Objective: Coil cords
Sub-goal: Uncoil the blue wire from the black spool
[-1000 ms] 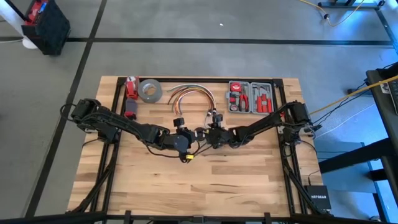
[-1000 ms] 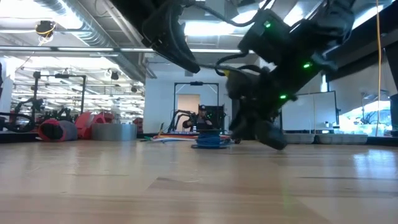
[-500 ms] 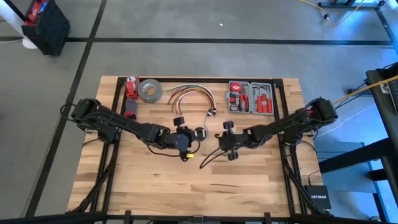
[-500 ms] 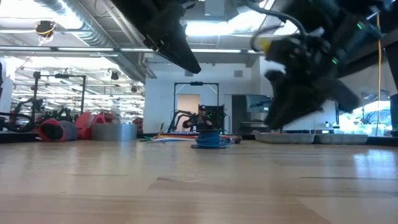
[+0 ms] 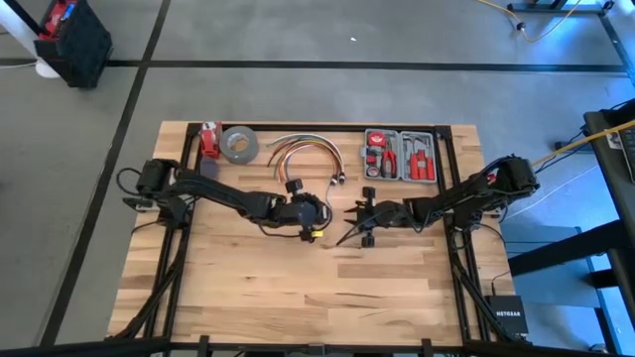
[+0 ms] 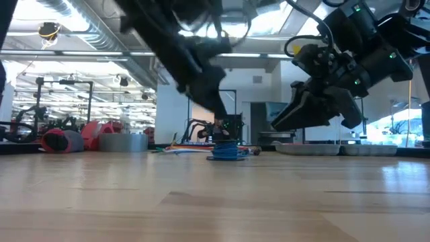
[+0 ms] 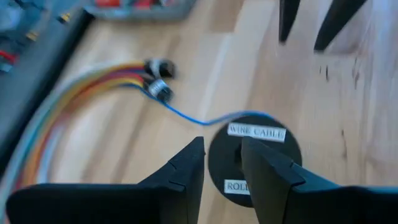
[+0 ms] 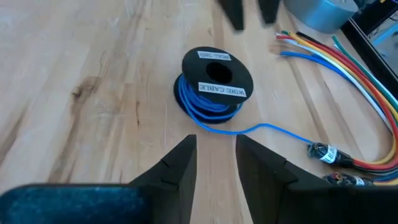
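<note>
The cord is a thin blue wire wound on a black spool (image 8: 216, 87) that lies flat on the table near its middle. The spool also shows in the left wrist view (image 7: 255, 155) and the low view (image 6: 225, 152). A loose tail (image 8: 267, 127) runs from it to small dark plugs (image 8: 323, 151). My left gripper (image 7: 222, 165) is open, over the spool's edge (image 5: 316, 213). My right gripper (image 8: 216, 155) is open and empty, raised to the right of the spool (image 5: 347, 230). My left gripper's fingers slant down at the spool from the table's left. One finger (image 7: 267, 171) overlaps the spool's labelled top disc (image 7: 256, 132) in the wrist view. It does not touch it.
An arched bundle of orange, red and white cables (image 5: 303, 149) lies behind the spool. A grey tape roll (image 5: 239, 145) and a red item (image 5: 208, 139) lie at the far left. An open tool case (image 5: 399, 156) lies at the far right. The near half is bare wood (image 5: 298, 288).
My right gripper has drawn back from the spool toward the table's right edge and has risen. My left gripper has moved toward the right edge and down, to above the spool. The spool has stayed where it was.
</note>
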